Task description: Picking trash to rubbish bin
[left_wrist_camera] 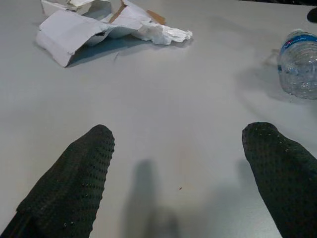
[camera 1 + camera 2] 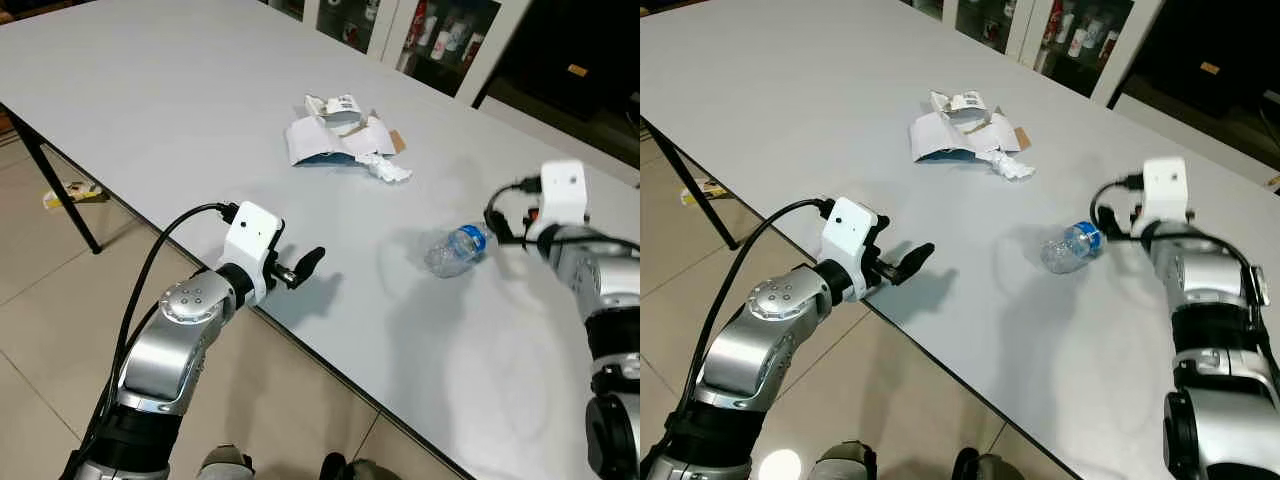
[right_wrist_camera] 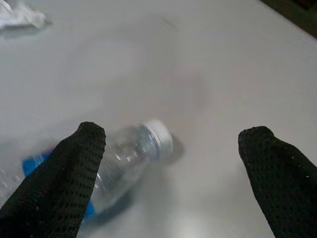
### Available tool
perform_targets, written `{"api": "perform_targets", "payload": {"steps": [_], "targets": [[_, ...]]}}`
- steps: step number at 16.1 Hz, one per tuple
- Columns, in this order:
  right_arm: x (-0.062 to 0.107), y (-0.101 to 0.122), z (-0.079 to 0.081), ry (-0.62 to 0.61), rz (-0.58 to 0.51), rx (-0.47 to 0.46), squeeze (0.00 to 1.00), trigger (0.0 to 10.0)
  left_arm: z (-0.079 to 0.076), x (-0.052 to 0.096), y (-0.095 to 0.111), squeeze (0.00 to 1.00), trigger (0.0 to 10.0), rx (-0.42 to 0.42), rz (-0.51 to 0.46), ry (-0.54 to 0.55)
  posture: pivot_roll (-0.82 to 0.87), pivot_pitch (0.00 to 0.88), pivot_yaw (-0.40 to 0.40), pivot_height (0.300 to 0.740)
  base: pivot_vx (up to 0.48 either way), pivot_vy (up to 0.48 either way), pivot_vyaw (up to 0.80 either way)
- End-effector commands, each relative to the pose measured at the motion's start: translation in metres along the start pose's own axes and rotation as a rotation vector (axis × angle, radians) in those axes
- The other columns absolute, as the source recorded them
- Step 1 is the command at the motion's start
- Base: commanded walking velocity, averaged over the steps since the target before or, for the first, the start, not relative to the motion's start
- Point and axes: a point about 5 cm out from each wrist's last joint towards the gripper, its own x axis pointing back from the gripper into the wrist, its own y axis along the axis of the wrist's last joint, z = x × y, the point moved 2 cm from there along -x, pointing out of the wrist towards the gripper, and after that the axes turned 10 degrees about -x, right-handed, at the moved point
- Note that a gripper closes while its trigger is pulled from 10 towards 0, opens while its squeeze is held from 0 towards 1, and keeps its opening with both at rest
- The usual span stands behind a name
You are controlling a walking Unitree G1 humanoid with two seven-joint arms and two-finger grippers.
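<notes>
- Left eye view: I see the clear crushed plastic bottle with a blue label point(image 2: 455, 249) lying on its side on the white table point(image 2: 150, 110). Its cap end points toward my right pincer point(image 2: 497, 236), which is just beside it. I judge the right arm is the nearer one.
- Right eye view: my left pincer point(image 2: 908, 262) hangs over the near edge of the table, well apart from the bottle. The torn white paper packaging point(image 2: 960, 130) lies farther in.
- Left wrist view: the left pincer is wide open and holds nothing.
- Right wrist view: the right pincer is wide open and empty too. The bottle's white cap point(image 3: 159, 137) lies between the fingers point(image 3: 64, 178), and the body runs toward one of them.
</notes>
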Motion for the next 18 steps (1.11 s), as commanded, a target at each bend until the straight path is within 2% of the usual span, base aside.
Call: {"api": "perform_targets", "payload": {"steps": [1,3,6,10,18], "targets": [[0.006,-0.003,-0.011,-0.035,0.006,-0.023,0.00,10.0,-0.011,-0.002,0.007,0.00,10.0,0.000,-0.020,-0.048,0.28,0.168,-0.168,0.740,0.000,0.000,0.00],[0.010,-0.003,-0.021,-0.074,0.000,-0.014,0.00,10.0,-0.010,-0.002,0.007,0.00,10.0,0.005,-0.017,-0.045,0.28,0.168,-0.168,0.740,0.000,0.000,0.00],[0.013,-0.007,-0.025,-0.081,0.014,-0.037,0.00,10.0,-0.011,-0.002,0.006,0.00,10.0,0.009,-0.013,-0.046,0.27,0.167,-0.167,0.740,0.000,0.000,0.00],[0.012,-0.017,-0.018,-0.055,0.044,-0.047,0.00,10.0,-0.015,-0.004,0.008,0.00,10.0,0.011,-0.015,-0.061,0.27,0.168,-0.165,0.740,0.000,0.000,0.00],[0.008,-0.028,-0.003,-0.009,0.083,-0.006,0.00,10.0,-0.017,-0.002,0.009,0.00,10.0,0.017,-0.015,-0.059,0.28,0.172,-0.173,0.740,0.000,0.000,0.00]]}}
